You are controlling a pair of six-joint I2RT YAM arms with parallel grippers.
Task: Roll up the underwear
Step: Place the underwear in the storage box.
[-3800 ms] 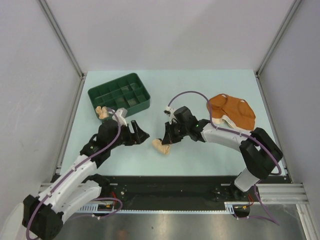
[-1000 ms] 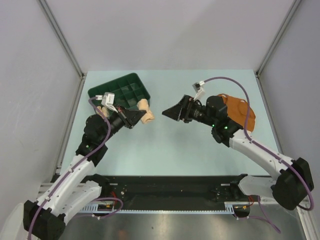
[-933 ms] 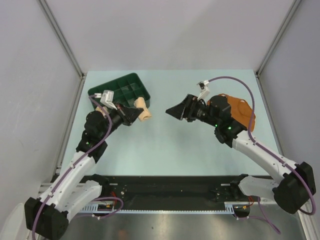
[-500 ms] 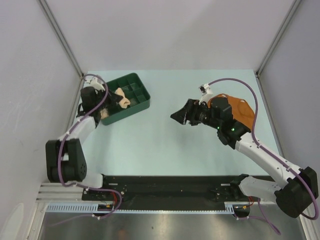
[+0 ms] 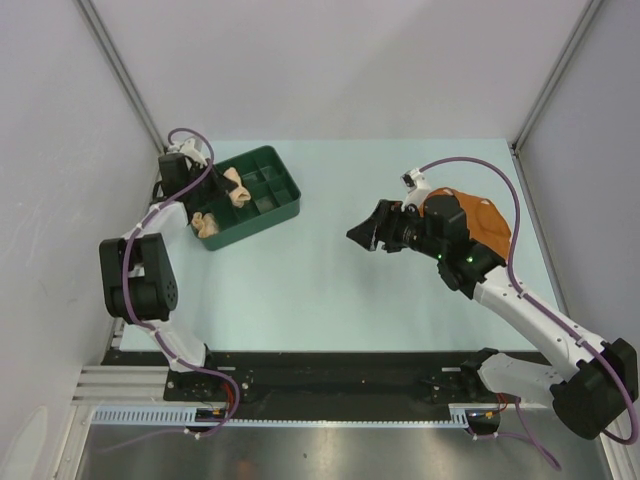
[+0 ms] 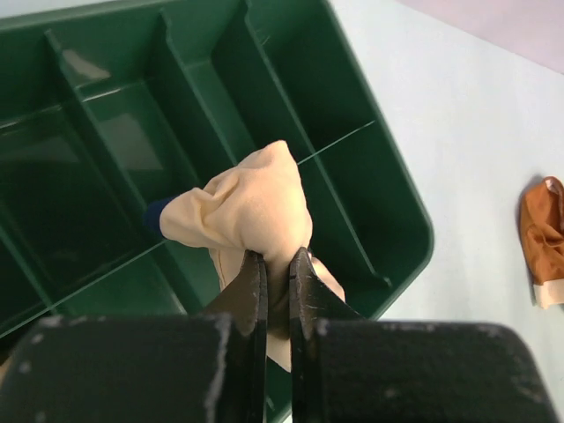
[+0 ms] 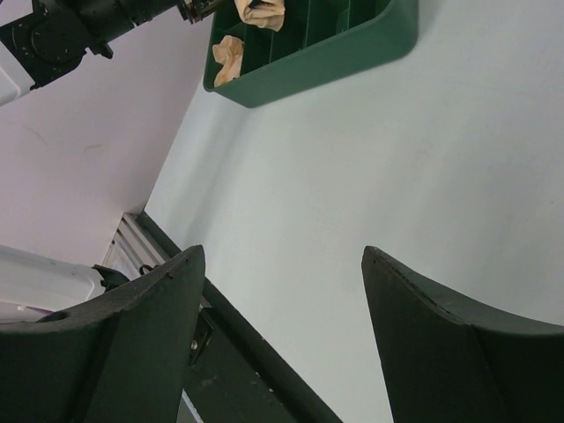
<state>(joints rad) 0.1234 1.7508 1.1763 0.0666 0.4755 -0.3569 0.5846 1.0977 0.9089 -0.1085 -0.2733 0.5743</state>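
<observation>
My left gripper (image 5: 224,185) is shut on a rolled pale peach underwear (image 5: 238,188), holding it just over the compartments of the dark green tray (image 5: 270,222). In the left wrist view the roll (image 6: 249,204) bulges above the pinching fingertips (image 6: 256,273). A second peach roll (image 5: 207,222) lies in a near-left compartment. The rust-orange underwear (image 5: 482,222) lies flat at the right, partly hidden by my right arm. My right gripper (image 5: 364,232) hangs open over bare table in the middle, with nothing between its fingers (image 7: 414,308).
The tray (image 7: 335,57) sits at the table's far left, close to the left wall. In the left wrist view the rust-orange cloth (image 6: 544,238) shows beyond the tray's rim (image 6: 401,207). The black front rail (image 5: 330,365) runs along the near edge.
The left arm has swung left and back, carrying the peach roll from beside the tray's right corner to over its compartments. The right gripper has drifted slightly right, still open.
</observation>
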